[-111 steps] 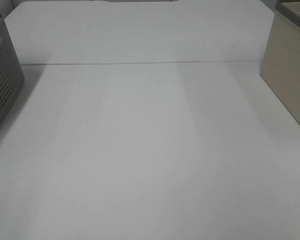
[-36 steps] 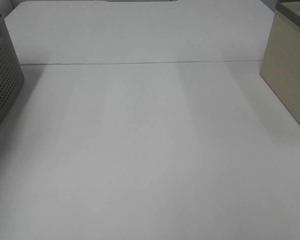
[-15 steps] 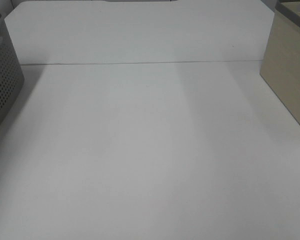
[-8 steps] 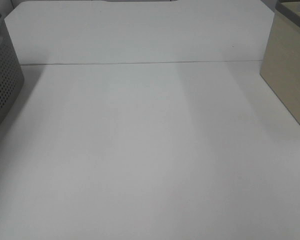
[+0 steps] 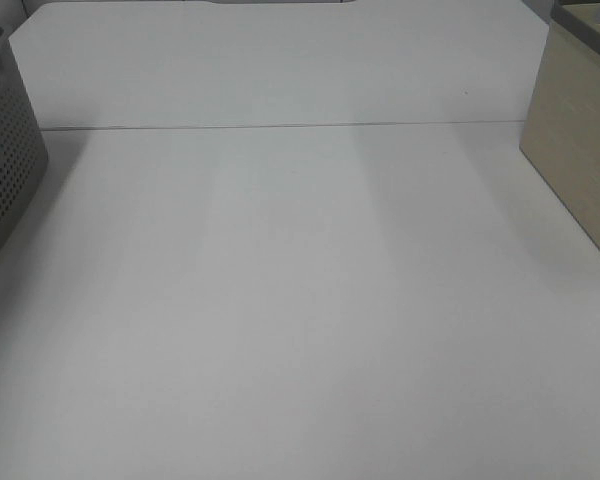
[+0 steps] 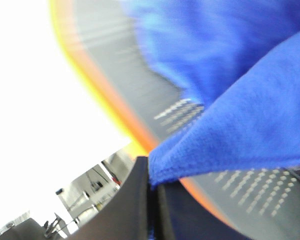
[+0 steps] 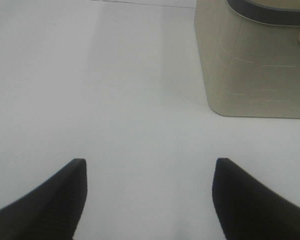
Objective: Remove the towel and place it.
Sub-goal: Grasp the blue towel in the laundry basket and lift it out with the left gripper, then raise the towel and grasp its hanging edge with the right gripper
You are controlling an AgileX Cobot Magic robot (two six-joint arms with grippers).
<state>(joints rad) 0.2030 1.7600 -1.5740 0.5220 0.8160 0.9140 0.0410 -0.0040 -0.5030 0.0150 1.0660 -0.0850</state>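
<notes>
The towel [image 6: 250,120], royal-blue and plush, fills much of the left wrist view and hangs in folds against the perforated grey basket wall [image 6: 115,75]. My left gripper [image 6: 154,210] is shut on the towel's hemmed edge, its dark jaws pressed together around the cloth. My right gripper [image 7: 150,195] stands open over bare white table with nothing between its fingers. In the exterior high view neither gripper nor the towel shows.
A grey perforated basket [image 5: 5,170] stands at the table's left edge. At the right edge stands a beige bin [image 5: 580,150], which the right wrist view shows ahead of my right gripper as the beige bin [image 7: 250,65]. The white table [image 5: 300,300] lies between them.
</notes>
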